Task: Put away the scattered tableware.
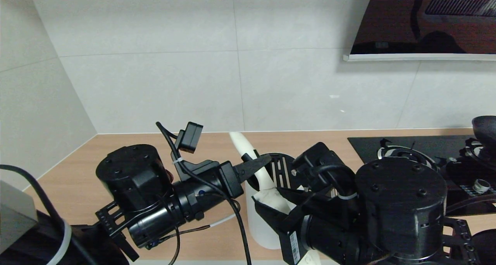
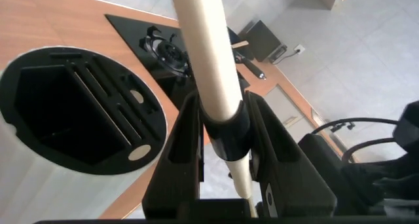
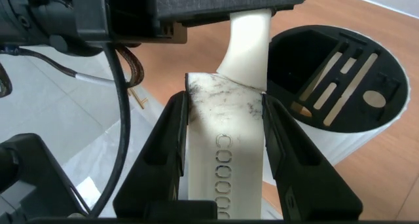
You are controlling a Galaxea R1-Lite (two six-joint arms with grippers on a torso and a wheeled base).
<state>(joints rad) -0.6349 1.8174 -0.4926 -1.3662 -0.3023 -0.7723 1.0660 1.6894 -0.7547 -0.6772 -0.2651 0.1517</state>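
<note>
Head view: left pincer (image 1: 254,165) grips spatula (image 1: 240,143) (beside holder rim (image 1: 281,155)).

Tiled kitchen corner with a wood-tone counter.

Large pale grey wall tiles (image 1: 155,63) run behind the counter (image 1: 310,138) and turn the corner onto the side wall (image 1: 27,102) at the left. A black gas hob (image 1: 407,150) is set into the counter at the right, and a dark, glossy hood (image 1: 426,21) is mounted on the wall above it. The light is soft and even. In the left wrist view a pale tiled wall rises beyond the counter, with a dark box-like thing standing against it.
</note>
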